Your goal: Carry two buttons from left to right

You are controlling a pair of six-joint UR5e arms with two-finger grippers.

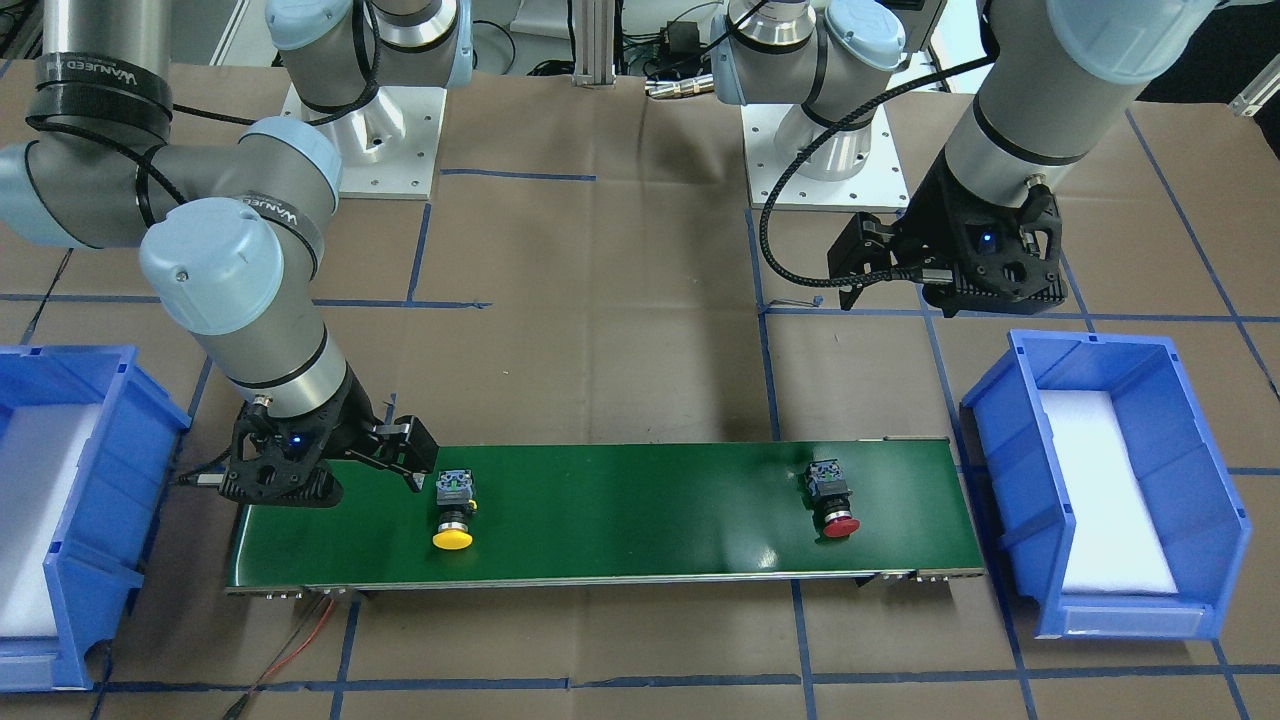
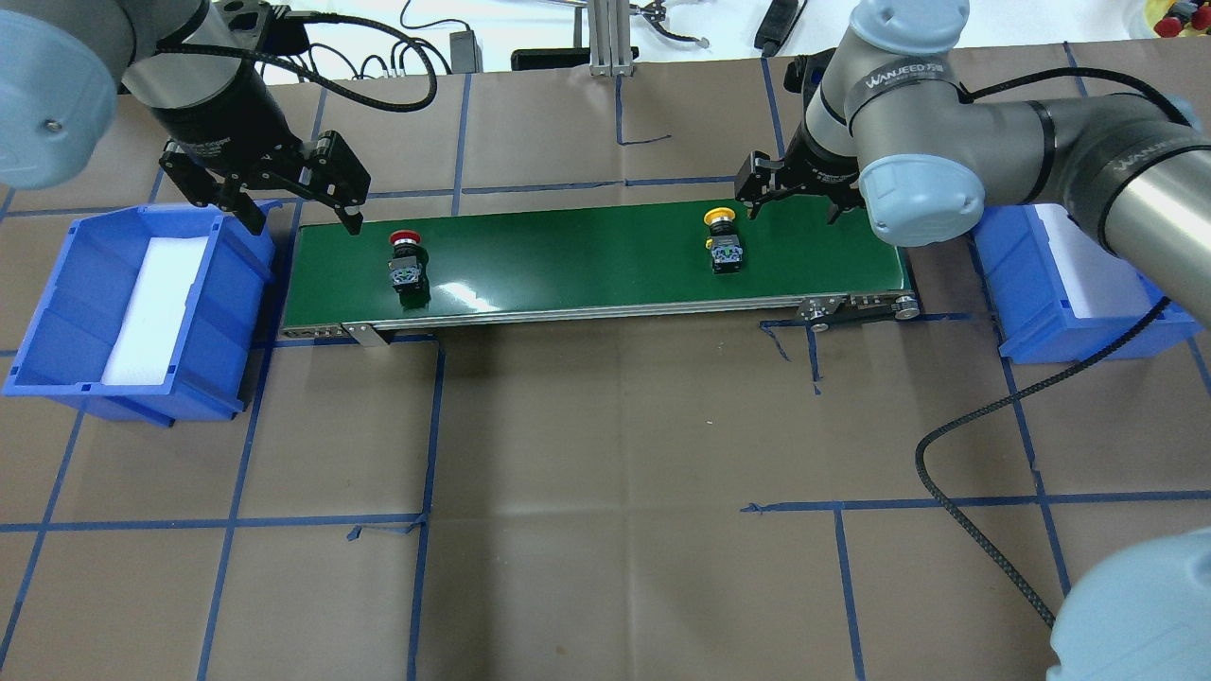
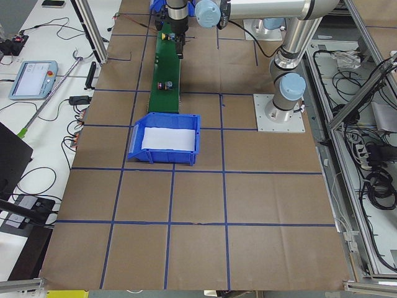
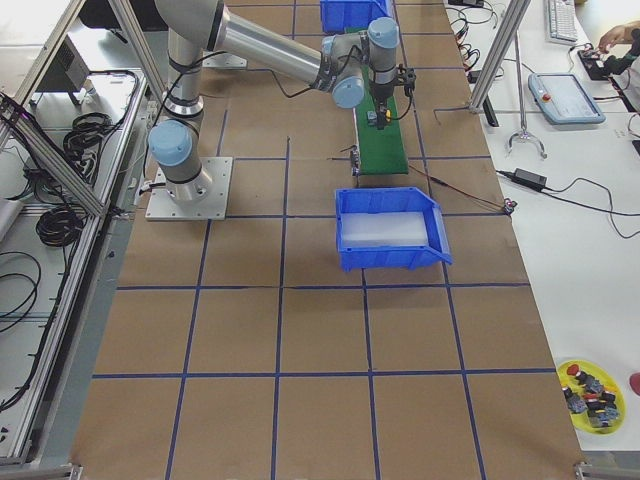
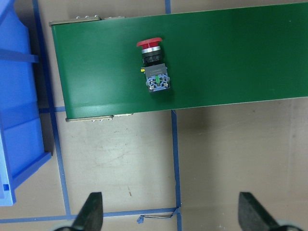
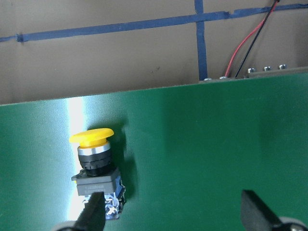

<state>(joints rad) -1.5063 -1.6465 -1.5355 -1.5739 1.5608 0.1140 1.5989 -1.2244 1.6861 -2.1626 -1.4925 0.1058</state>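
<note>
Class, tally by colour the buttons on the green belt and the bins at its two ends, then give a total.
Yellow button: 1
Red button: 1
Blue bins: 2, the left bin and the right bin
Total: 4

Open belt (image 2: 587, 255) around yellow button (image 2: 724, 240)

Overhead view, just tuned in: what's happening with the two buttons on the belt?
Neither is held. The red button lies near the left end of the green belt, the yellow button nearer its right end. The left gripper hangs open, raised, near the belt's left end, by a blue bin. The right gripper is open right by the yellow button, probably about to grasp it.
</note>
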